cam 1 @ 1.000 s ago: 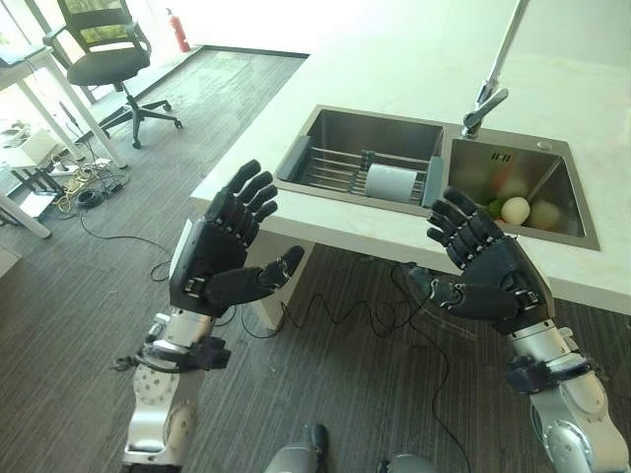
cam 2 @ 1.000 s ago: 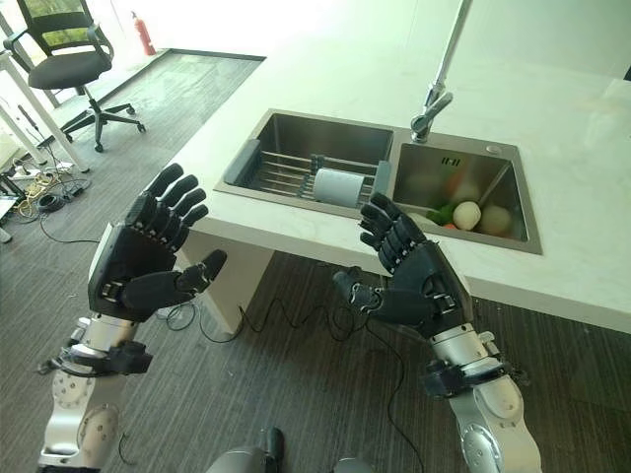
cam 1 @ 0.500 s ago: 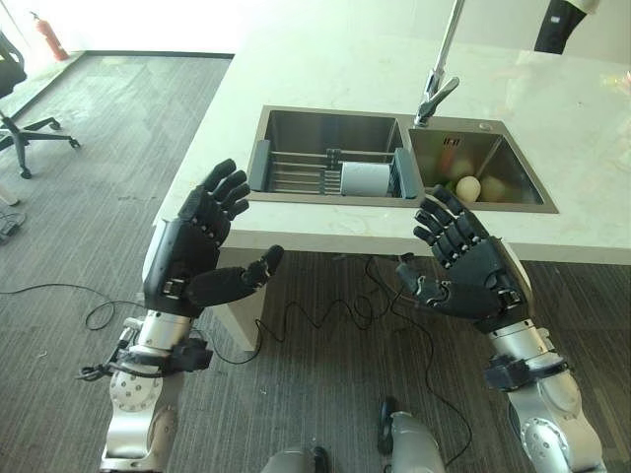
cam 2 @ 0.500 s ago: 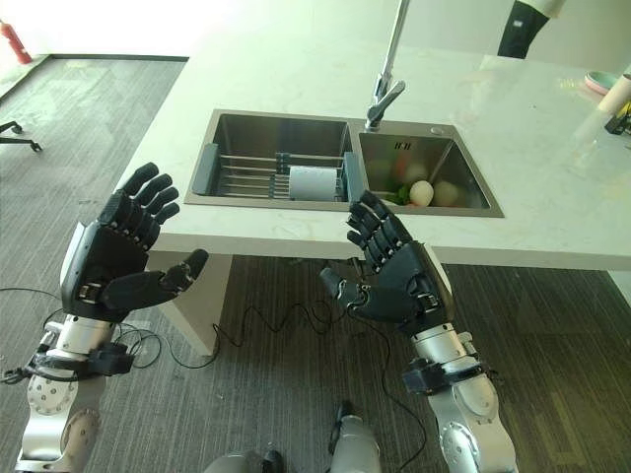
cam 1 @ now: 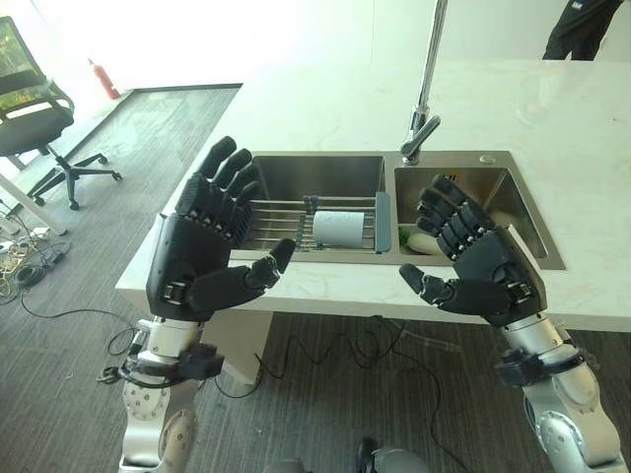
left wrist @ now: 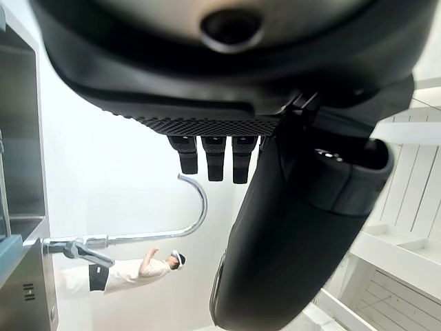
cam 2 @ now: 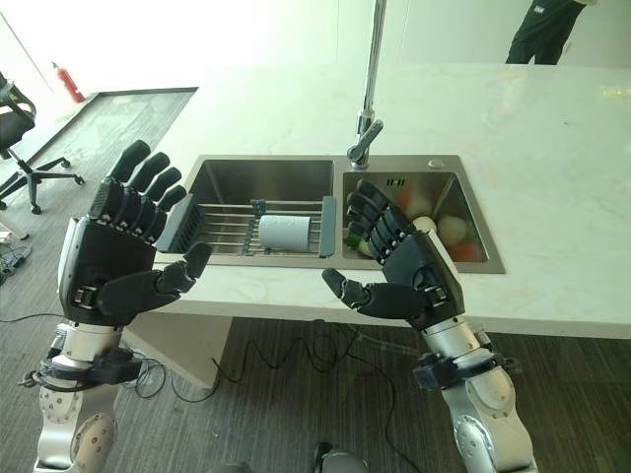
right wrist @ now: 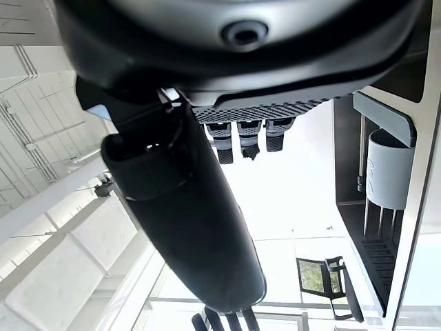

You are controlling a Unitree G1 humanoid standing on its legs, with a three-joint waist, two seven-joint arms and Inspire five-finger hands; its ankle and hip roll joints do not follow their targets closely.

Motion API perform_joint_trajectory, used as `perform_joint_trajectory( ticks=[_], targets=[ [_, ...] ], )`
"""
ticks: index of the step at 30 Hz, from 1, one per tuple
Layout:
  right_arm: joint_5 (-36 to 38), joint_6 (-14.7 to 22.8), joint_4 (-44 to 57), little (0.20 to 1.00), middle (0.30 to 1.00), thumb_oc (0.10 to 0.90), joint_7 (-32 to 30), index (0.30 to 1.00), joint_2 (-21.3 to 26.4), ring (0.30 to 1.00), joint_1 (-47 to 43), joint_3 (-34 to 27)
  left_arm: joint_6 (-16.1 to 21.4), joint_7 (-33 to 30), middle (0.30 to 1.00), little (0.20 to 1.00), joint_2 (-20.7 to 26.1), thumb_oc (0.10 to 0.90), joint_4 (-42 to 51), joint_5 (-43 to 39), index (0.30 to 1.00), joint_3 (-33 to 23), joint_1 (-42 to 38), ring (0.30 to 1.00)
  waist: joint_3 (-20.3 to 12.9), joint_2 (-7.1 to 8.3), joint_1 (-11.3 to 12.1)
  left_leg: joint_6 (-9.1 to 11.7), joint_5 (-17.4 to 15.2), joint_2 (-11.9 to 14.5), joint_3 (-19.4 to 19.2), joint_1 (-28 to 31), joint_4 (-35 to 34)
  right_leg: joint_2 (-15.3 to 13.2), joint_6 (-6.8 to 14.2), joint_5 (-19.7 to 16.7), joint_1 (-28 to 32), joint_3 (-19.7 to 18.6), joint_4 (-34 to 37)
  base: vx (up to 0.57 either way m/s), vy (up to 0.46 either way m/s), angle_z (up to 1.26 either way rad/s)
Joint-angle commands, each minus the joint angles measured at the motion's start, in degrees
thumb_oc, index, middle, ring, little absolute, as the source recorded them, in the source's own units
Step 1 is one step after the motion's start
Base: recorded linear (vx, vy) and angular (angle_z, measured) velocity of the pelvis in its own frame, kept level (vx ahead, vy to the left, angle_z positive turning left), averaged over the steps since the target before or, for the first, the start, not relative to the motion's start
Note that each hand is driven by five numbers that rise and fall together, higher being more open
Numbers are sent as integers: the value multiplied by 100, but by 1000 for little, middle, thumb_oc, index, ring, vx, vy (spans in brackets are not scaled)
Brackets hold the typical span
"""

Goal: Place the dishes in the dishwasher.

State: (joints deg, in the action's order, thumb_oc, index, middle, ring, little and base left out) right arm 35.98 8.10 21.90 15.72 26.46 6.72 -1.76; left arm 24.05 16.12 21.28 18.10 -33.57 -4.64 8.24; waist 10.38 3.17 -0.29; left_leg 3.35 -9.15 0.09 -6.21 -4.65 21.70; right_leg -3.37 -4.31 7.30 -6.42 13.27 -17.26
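A white cup (cam 1: 338, 227) lies on its side on a wire rack (cam 1: 281, 219) set across the left basin of a steel double sink (cam 1: 315, 169). In the right basin lie a pale round item and other small food pieces (cam 2: 449, 232). My left hand (cam 1: 192, 261) is raised in front of the counter's front edge, open, palm turned inward, holding nothing. My right hand (cam 1: 493, 271) mirrors it before the right basin, open and empty. Straight fingers (left wrist: 213, 155) and thumb show in the left wrist view; the right wrist view shows the cup (right wrist: 389, 169) past that hand.
A tall faucet (cam 1: 419, 138) rises behind the sink's divider. The pale stone counter (cam 1: 592, 197) stretches right and back. A person (cam 1: 582, 30) stands at the far right behind it. An office chair (cam 1: 39, 118) stands on the floor at left.
The whole picture has shifted, so the camera moved: the sink now lies nearer and more centred. Both hands keep the same raised, open pose and hold nothing.
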Motion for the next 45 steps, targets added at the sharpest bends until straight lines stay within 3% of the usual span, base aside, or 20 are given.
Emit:
perform_joint_trajectory(
  ticks=[1,3,6,12,14,16,18,20,21,24,26,29,34,38,39,45],
  targets=[
    [-169,621,365,900,900,800,-25,900,-174,900,-519,-166,693,92,900,900,151,800,571,-348,900,-387,-113,900,-135,-249,168,-31,121,365,-50,-259,-452,-51,861,161,224,-345,8,158,142,14],
    [-231,561,496,900,900,800,-48,900,-196,900,-435,-164,714,96,900,900,135,800,616,-335,900,-402,-66,900,-185,-335,227,200,453,468,352,-667,-452,18,859,279,326,-386,8,237,186,9],
    [-157,561,558,900,900,800,-77,900,-20,900,-420,-225,746,145,900,900,94,800,598,-241,900,-369,-152,900,-209,-386,286,252,613,558,373,-909,-452,-48,872,421,465,-285,8,226,248,-11],
    [78,477,733,900,900,800,99,900,-72,900,-246,-400,630,-20,900,900,285,800,567,-121,900,-447,-334,900,-441,-308,250,7,246,264,503,-570,-452,-507,1145,286,532,-62,8,211,261,-33],
    [1,507,677,900,900,800,80,900,-166,900,-278,-377,640,-13,900,900,369,800,556,63,900,-457,-437,900,-465,-256,238,-148,152,107,582,-494,-452,-561,1231,5,707,-32,8,246,272,-29],
    [-25,535,628,900,900,800,111,900,-324,900,-308,-297,697,-34,900,900,441,800,516,370,900,-418,-507,900,-422,-306,160,-325,71,22,665,-394,-452,-471,1330,-863,814,60,8,207,205,-2],
    [-16,535,560,900,900,800,229,900,-409,900,-387,-213,711,-177,900,900,497,800,446,650,900,-396,-608,900,-343,-371,69,-364,13,67,656,-309,-452,-418,1286,-1118,587,-5,-60,74,55,-11],
    [-81,613,446,900,900,800,338,900,-409,900,-516,-65,748,-517,900,900,730,800,311,946,900,-353,-795,900,-291,-275,125,-232,-25,160,347,-303,-452,-779,1230,-669,238,134,8,-28,-128,-20],
    [-141,645,404,900,900,800,293,900,-441,900,-588,25,719,-622,900,900,831,800,262,973,900,-328,-894,900,-285,-251,146,-245,-90,186,269,-284,-452,-878,1289,-785,174,131,8,3,-158,-36],
    [-32,576,363,900,900,800,202,900,-285,900,-769,40,641,-705,900,900,903,800,170,929,900,-425,-931,900,-326,-224,203,-202,-148,369,-4,-229,-452,-908,1314,-230,147,188,8,48,-163,-36],
    [15,417,369,900,900,800,199,900,-213,900,-872,0,447,-773,900,900,834,800,233,1267,900,-398,-950,900,-440,-209,218,-159,-157,509,-205,-201,-452,-910,1333,-58,133,217,8,85,-185,-21],
    [66,248,385,900,900,800,236,900,-124,900,-888,-5,228,-812,900,900,878,800,182,1514,900,-355,-948,900,-528,-268,164,-116,-206,628,-422,-83,-452,-863,1282,53,181,195,8,91,-144,-35],
    [164,163,364,900,900,800,288,900,-3,900,-904,20,244,-977,900,900,1334,800,-54,2308,900,-229,-1245,900,-583,-366,-4,-72,-307,671,-438,30,-452,-784,1251,159,240,107,8,56,-85,-12],
    [200,111,263,900,900,800,256,900,102,900,-1072,156,-109,-852,900,900,1822,800,-412,2513,900,45,-1703,900,-626,-454,-112,-65,-313,667,-431,71,-452,-756,1250,157,242,26,8,10,-6,-1],
    [144,126,171,900,900,800,235,900,128,900,-1179,306,-599,-700,900,900,1996,800,-740,2423,900,286,-2010,900,-665,-510,-183,-64,-320,670,-469,90,-452,-747,1258,151,232,-20,8,0,0,0],
    [177,-32,7,900,900,800,268,900,275,900,-1428,466,-869,-738,900,900,2405,800,-1820,2536,900,699,-2714,900,-743,-602,-333,-78,-356,669,-566,148,-452,-694,1254,161,230,-161,8,20,35,-10]
  ],
)
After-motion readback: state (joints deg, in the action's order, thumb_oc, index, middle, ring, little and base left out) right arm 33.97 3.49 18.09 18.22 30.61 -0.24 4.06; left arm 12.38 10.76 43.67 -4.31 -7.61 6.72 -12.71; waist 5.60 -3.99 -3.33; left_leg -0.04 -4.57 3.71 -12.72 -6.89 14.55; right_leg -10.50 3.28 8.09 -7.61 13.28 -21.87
